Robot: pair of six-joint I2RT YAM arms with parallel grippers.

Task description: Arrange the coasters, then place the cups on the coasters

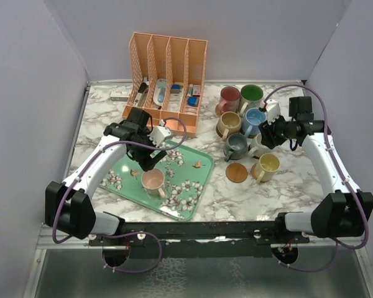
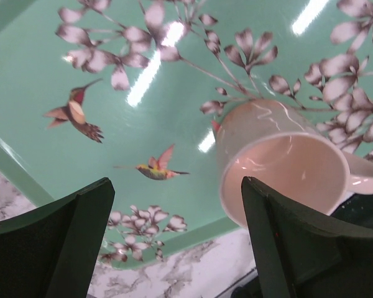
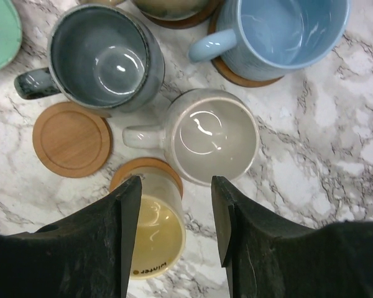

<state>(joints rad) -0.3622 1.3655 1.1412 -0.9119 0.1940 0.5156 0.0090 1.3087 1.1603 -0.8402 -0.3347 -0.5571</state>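
Left jaws: spread wide with nothing between them, hanging over the tray [image 2: 112, 62].
Pink cup [image 2: 280, 167]: upright on the tray, its rim partly behind one finger [image 2: 298, 242] in the left wrist view.
Tray: green, printed with blossoms and hummingbirds, lying on the left half of the bench [image 3: 329, 143].
Right jaws: parted, gripping nothing, tips just short of the cream cup [image 3: 211, 139].
Cream cup: upright, with its handle turned toward the bare coaster [image 3: 71, 139].
Yellow cup [image 3: 155, 233]: partly under one finger [image 3: 112, 242], standing on a coaster [image 3: 150, 164].
Writing: small dark lettering at the yellow cup's rim looked like "winter".
Bare coaster: flat on the bench, just beside the grey-blue cup [image 3: 102, 59].
Blue cup [image 3: 280, 31]: on a coaster, beyond the cream cup.
Back cups: tan [image 1: 229, 125], maroon [image 1: 229, 97] and green [image 1: 251, 95], clustered behind the others.
Rack [image 1: 168, 68]: orange with four slots, at the bench's back; labels on its contents too small to read.
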